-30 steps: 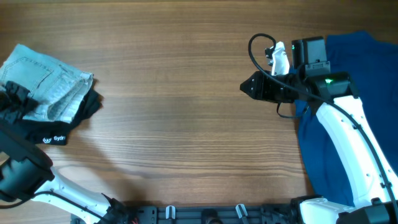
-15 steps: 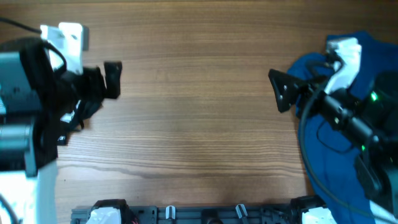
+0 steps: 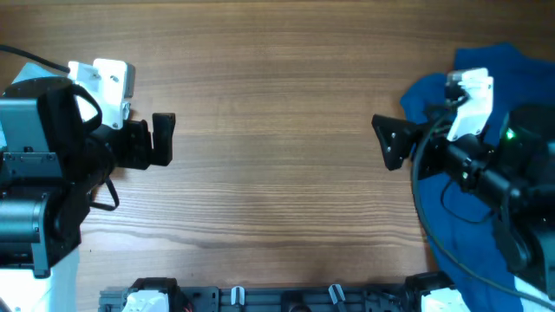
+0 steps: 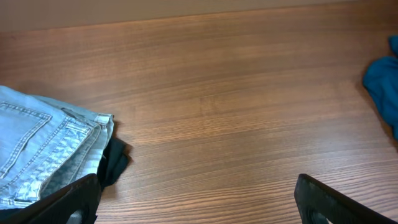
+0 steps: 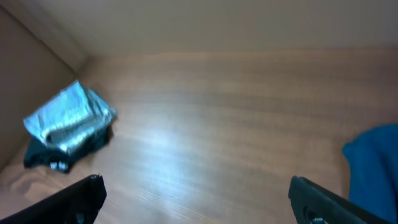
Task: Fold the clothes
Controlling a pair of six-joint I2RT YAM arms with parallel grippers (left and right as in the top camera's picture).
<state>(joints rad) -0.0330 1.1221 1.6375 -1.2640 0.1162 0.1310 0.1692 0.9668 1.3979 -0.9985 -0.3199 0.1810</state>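
Observation:
The folded pale denim jeans (image 4: 37, 146) lie on a black garment (image 4: 113, 163) at the left of the table; the right wrist view shows the same jeans (image 5: 69, 117) on the black garment (image 5: 55, 157) far off. My raised left arm hides this stack in the overhead view. A dark-blue garment (image 3: 486, 74) lies rumpled at the right, partly under my right arm. My left gripper (image 3: 161, 139) is open, nothing between its fingers (image 4: 68, 202), just right of the stack. My right gripper (image 3: 390, 141) is open and empty at the blue garment's (image 5: 373, 162) left edge.
The wooden table (image 3: 277, 130) stretches bare between the two grippers. A black rail with clips (image 3: 282, 296) runs along the near edge. A brown wall (image 5: 31, 74) rises behind the stack in the right wrist view.
My left gripper has let go of the stack, opened and risen away from it. My right gripper has opened and drawn back right, towards the blue garment.

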